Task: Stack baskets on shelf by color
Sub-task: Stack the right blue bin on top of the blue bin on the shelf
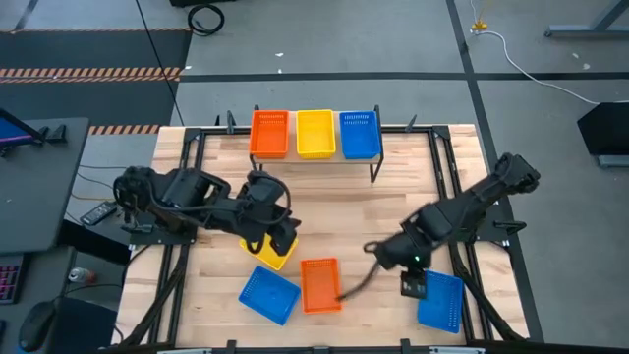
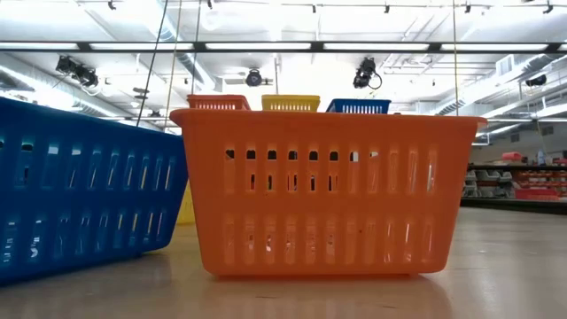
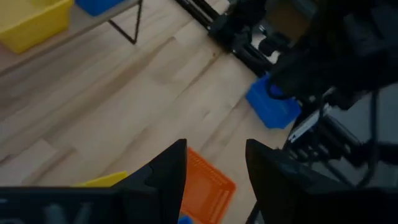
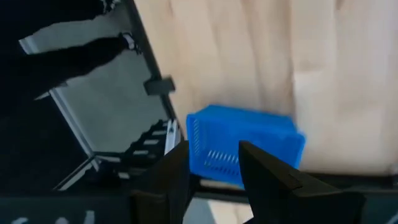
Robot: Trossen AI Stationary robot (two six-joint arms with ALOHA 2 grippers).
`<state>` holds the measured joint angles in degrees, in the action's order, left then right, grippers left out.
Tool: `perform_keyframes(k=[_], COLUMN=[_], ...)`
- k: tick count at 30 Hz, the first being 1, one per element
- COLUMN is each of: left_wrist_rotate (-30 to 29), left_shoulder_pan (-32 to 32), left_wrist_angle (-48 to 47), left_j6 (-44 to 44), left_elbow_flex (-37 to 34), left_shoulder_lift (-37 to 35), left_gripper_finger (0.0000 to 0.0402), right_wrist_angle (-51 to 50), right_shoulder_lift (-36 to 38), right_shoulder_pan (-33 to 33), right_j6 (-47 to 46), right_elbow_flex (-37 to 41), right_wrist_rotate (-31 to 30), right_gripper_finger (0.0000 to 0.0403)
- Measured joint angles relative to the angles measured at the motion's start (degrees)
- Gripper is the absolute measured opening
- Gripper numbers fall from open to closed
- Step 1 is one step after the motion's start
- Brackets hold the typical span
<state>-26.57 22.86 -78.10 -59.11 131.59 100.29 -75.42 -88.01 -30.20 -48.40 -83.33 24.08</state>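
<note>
On the shelf (image 1: 393, 157) at the far edge an orange basket (image 1: 269, 133), a yellow one (image 1: 315, 133) and a blue one (image 1: 360, 134) stand side by side. On the tabletop lie a yellow basket (image 1: 274, 258), a blue basket (image 1: 268, 294), an orange basket (image 1: 319, 285) and, at the near right, another blue basket (image 1: 441, 301). My left gripper (image 3: 216, 168) hangs open above the table, over the yellow basket's right end. My right gripper (image 4: 214, 168) is open, tilted down, just left of the right blue basket (image 4: 244, 144). Neither touches anything.
Black frame rails (image 1: 454, 187) run along the table's left and right sides. A cable (image 1: 356, 283) trails from the right arm over the orange basket's edge. The middle of the table between shelf and loose baskets is bare wood (image 1: 344, 211).
</note>
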Motion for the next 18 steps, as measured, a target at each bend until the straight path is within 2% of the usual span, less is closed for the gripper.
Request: perform_keyframes(k=[6,10,13,18], left_wrist_rotate=[6.09,10.36,9.76,5.19], left_shoulder_pan=[0.80,2.58,5.14,9.04], left_wrist_angle=[1.14,0.96,0.81,0.83], left_j6=[6.87,8.34,8.79,9.44], left_elbow_flex=[0.00,0.00,0.00,0.00], left_shoulder_lift=[0.00,0.00,0.00,0.00], left_gripper_finger=[0.0172,0.0172,0.0172,0.0172], right_wrist_angle=[1.70,1.38,-0.05,0.59], right_shoulder_lift=[0.04,0.04,0.04,0.04], right_shoulder_pan=[-8.38,-14.00,-17.53,-23.31], right_j6=[-11.96,-13.97,-17.86,-27.18], right_elbow_flex=[0.00,0.00,0.00,0.00], right_wrist_rotate=[-0.92,-1.55,-2.21,-4.19], right_gripper_finger=[0.0144,0.0145,0.0149,0.0164])
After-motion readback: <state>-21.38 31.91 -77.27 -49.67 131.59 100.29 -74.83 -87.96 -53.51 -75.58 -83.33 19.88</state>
